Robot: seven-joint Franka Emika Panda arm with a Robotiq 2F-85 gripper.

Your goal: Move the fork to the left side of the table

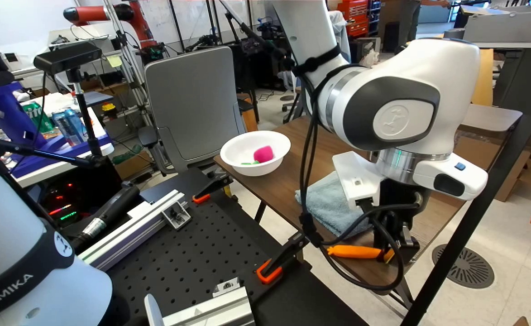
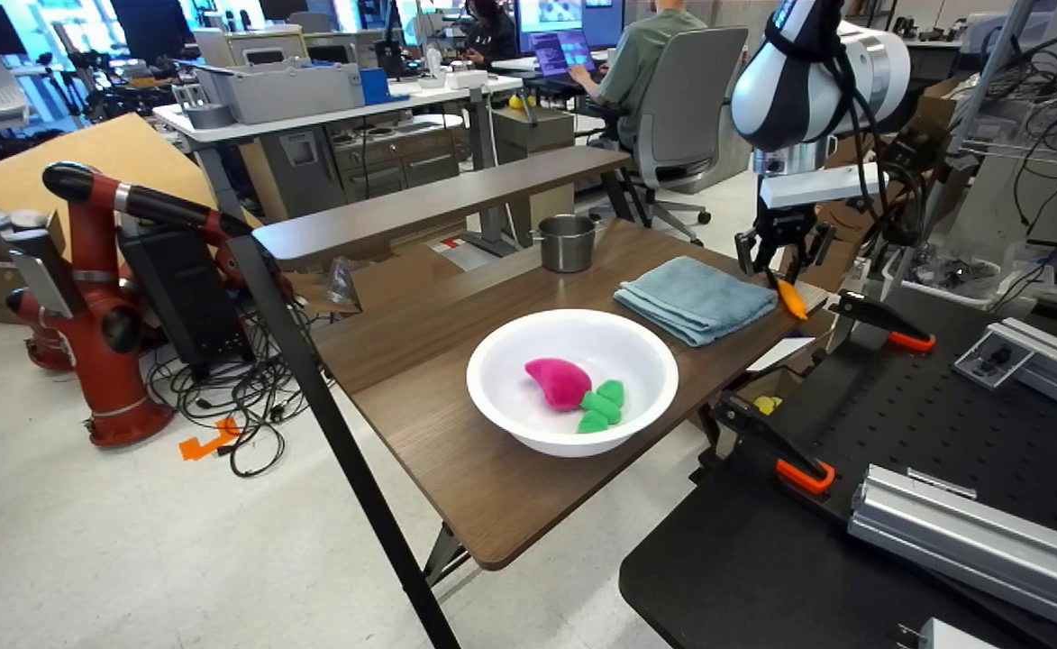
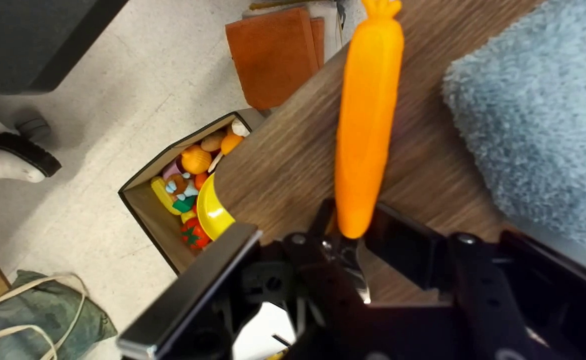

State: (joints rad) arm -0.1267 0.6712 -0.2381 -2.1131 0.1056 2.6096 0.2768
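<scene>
The fork has a bright orange handle (image 3: 370, 115), and part of its silver metal end shows between the fingers in the wrist view. The handle also shows in both exterior views (image 1: 355, 251) (image 2: 793, 299). My gripper (image 3: 353, 222) is closing on the fork where handle meets metal; it shows in both exterior views (image 1: 386, 254) (image 2: 780, 276). The tines are mostly hidden by the fingers. The fork is over the brown wooden table (image 2: 429, 424) near a corner, beside the towel; I cannot tell whether it touches the tabletop.
A folded blue-grey towel (image 2: 699, 297), a white bowl (image 2: 492, 379) holding a pink and green toy, and a metal pot (image 2: 568, 245) stand on the table. A raised shelf (image 2: 456, 203) runs along one side. A black perforated board (image 1: 202, 258) with orange-and-black clamps (image 1: 270, 271) adjoins.
</scene>
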